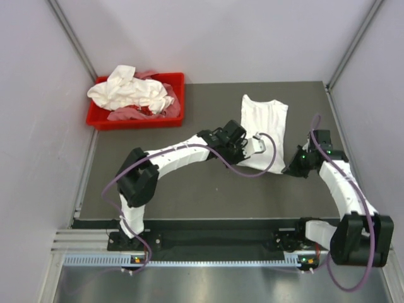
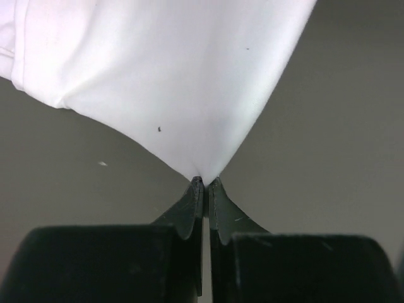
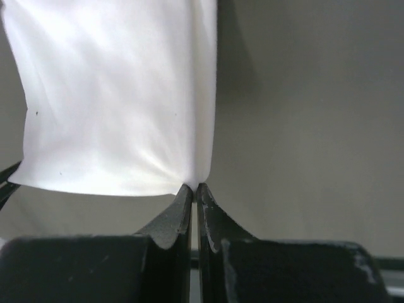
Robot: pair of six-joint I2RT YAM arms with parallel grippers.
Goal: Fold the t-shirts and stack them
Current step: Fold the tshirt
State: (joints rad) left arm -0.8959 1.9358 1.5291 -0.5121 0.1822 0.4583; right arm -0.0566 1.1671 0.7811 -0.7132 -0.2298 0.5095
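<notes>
A white t-shirt [image 1: 264, 126], folded into a long narrow strip, lies on the dark mat right of centre. My left gripper [image 1: 245, 153] is shut on its near left corner; in the left wrist view the cloth [image 2: 170, 76] is pinched at the gripper [image 2: 206, 182] and rises from the mat. My right gripper [image 1: 291, 165] is shut on the near right corner; the right wrist view shows the cloth [image 3: 120, 101] pinched at the gripper [image 3: 195, 187]. More crumpled white t-shirts [image 1: 129, 90] lie piled in the red bin.
A red bin [image 1: 173, 81] stands at the back left of the mat [image 1: 189, 189], with pinkish cloth under the white pile. Grey walls close in the left, back and right sides. A metal rail [image 1: 189, 243] runs along the near edge.
</notes>
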